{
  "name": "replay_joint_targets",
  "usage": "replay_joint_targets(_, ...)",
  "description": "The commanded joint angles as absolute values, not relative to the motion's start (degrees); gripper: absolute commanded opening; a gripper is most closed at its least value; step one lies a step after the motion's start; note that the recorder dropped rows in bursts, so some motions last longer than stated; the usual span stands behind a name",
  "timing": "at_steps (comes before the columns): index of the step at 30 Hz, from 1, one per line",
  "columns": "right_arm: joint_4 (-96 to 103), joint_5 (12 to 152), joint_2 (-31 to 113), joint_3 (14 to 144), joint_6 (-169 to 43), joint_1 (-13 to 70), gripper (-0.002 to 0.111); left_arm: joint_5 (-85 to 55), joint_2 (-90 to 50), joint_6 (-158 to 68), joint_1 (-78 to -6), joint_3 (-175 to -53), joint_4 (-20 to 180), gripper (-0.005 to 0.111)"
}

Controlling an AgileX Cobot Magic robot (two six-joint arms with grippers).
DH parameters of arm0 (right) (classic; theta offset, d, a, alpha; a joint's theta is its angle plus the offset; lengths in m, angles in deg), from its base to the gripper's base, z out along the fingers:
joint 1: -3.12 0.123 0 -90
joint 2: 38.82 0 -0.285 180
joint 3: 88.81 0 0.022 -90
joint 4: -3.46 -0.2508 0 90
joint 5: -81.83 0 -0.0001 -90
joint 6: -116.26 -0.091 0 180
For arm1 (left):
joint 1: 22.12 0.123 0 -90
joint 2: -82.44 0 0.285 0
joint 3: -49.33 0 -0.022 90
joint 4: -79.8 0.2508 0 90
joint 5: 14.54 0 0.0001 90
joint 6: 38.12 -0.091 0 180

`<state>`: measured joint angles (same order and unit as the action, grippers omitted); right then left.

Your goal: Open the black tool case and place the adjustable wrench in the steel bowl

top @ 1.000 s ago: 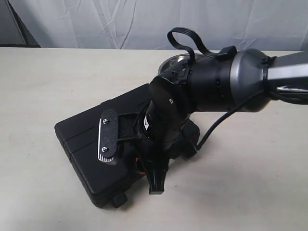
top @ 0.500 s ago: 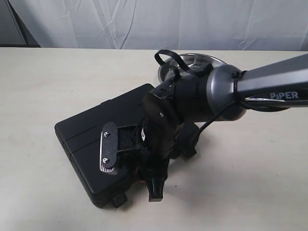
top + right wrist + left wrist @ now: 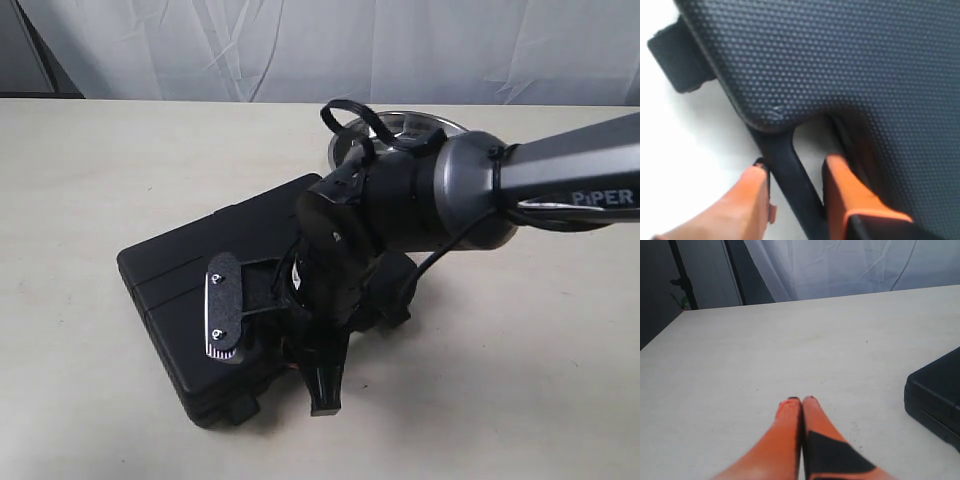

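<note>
Right fingers (image 3: pixel 845 190): straddling handle (image 3: pixel 790 175), apart.
Left fingers (image 3: pixel 790 430): pressing together.
Case (image 3: pixel 170 285): rigid; handle at 5 o'clock.

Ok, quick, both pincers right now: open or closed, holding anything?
Left pincer: closed, empty.
Right pincer: open, straddling the handle of the black tool case, not clamped.
</note>
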<state>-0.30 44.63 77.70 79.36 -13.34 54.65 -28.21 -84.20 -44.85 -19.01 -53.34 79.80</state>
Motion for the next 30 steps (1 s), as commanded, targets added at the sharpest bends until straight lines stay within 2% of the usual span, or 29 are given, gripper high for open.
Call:
replay_joint_targets(1, 2.3, 44.8, 72.8, 79.7, -14.2, 54.5, 0.0, -27.8, -84.4, -44.5, -19.4, -53.5, 79.8, 0.0)
replay_joint_targets(24, 1.1, 40.1, 59.2, 81.9, -4.7, 54.5, 0.0, -27.8, -84.4, -44.5, -19.4, -53.5, 79.8, 0.0)
replay_joint_targets(30, -2.5, 42.2, 59.2, 81.9, 1.4, 61.6, -0.001, -27.8, -84.4, -44.5, -19.4, -53.5, 79.8, 0.0)
